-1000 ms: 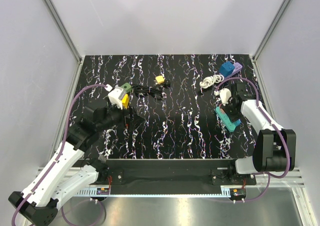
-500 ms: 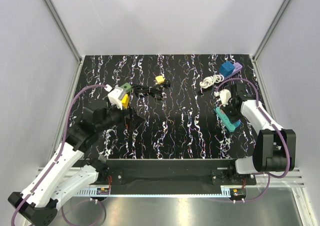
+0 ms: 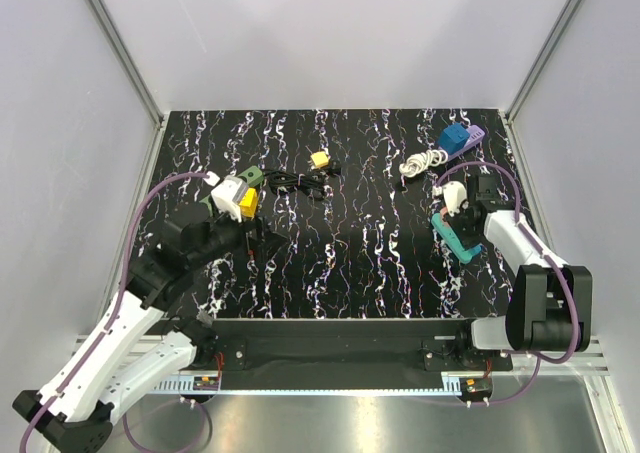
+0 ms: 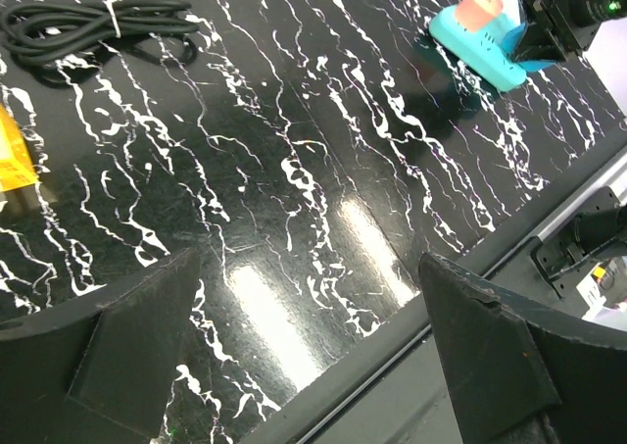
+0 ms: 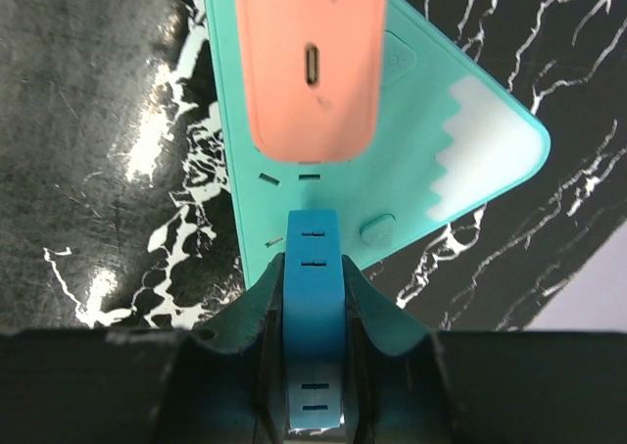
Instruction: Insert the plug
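Two free slots (image 5: 284, 177) show on the teal power strip (image 5: 421, 140), centre frame, just below the pink adapter (image 5: 309, 62). Right gripper (image 5: 313, 277) pinches the blue plug (image 5: 313, 326) just beside them. Advice: square it to the slots, press straight. Left gripper (image 4: 313, 336) spread, empty.

We find the middle of the tabletop (image 3: 350, 253) bare and open for crossing. At upper left the bundled black cable (image 3: 295, 183) and the small yellow plug (image 3: 320, 159) stand in the way. At the right edge sits the teal power strip (image 3: 458, 245) with a pink adapter (image 5: 312, 62) on it, and the white coiled cord (image 3: 422, 161) and blue block (image 3: 453, 138) lie above.
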Robot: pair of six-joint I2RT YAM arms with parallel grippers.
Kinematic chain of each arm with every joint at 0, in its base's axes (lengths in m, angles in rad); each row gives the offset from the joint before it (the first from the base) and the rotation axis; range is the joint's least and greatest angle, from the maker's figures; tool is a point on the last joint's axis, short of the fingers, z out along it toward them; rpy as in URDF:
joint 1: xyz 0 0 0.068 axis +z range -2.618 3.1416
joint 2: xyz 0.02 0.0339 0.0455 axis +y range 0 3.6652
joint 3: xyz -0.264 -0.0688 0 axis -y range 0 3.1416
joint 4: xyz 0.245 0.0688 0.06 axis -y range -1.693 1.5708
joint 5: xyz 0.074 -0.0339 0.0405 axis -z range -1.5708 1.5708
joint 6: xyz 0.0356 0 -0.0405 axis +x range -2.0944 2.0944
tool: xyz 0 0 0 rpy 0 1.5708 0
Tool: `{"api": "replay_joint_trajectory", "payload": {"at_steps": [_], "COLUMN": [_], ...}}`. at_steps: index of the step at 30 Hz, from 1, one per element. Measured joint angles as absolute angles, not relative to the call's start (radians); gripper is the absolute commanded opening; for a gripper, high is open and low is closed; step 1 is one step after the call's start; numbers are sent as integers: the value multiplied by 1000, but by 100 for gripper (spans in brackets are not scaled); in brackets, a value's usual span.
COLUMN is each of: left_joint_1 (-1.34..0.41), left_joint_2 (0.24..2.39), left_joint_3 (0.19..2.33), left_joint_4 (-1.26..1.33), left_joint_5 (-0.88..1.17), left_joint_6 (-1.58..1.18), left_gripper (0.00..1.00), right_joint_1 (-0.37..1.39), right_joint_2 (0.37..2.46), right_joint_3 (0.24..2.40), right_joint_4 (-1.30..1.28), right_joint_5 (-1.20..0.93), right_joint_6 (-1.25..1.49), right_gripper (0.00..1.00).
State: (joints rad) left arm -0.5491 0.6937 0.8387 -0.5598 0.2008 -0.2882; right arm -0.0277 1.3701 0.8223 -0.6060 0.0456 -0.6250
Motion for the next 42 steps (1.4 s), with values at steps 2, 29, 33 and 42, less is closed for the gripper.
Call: {"api": "replay_joint_trajectory", "payload": {"at_steps": [2,29,33,42], "left_joint_1": [-549,-555,-555,-556], "left_joint_2": [683,675,675,677], "left_joint_3": [839,839,839,839], "left_joint_4": [-561,-575,-575,-575], "left_joint_5": [191,169,165,149], "left_joint_6": [-287,-284,-284,-285], "left_gripper": [99,99,99,99], "right_joint_1": [-32,-36,-31,-32], "right_joint_2": [1370,1394,1392,1336], "right_joint_3": [821,808,810,903], "right_joint_4": [-599,-516,-520,-663], "right_joint_5": [22,-29,-9,34], "right_joint_6": [-627,-613,-600,-568], "right_gripper": [0,28,41,100]}}
